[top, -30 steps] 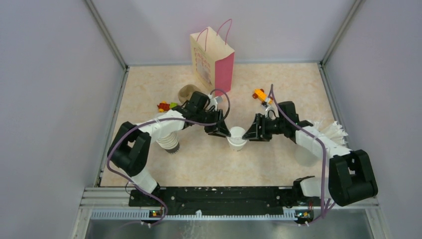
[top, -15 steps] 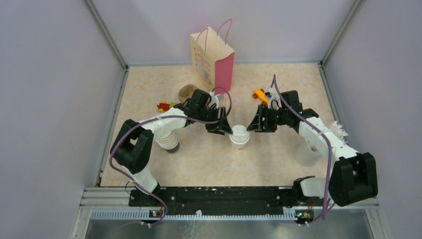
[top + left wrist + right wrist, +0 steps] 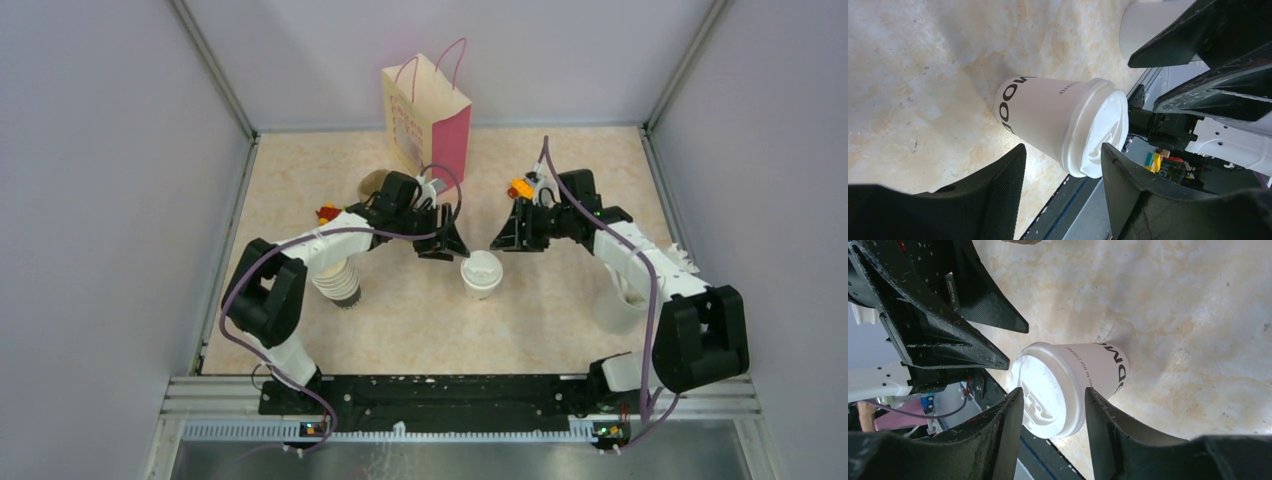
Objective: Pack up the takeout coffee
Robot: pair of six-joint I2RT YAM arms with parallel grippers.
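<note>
The takeout coffee, a small white paper cup with a white lid, stands upright on the beige table, untouched. My left gripper hovers just behind and left of it, open and empty. My right gripper hovers behind and right of it, also open and empty. In the left wrist view the cup lies beyond the spread fingertips of the left gripper. In the right wrist view the cup's lid shows between the tips of the right gripper, and no pad presses on it.
A cream and pink paper bag stands open at the back. A stack of lidless cups sits under the left arm, and a brown cup lies behind it. A larger white cup with sticks stands right. Small toys lie near the grippers.
Both grippers have drawn back from the cup's sides toward the rear of the table. The left jaws have spread wider. The cup stays where it stood.
</note>
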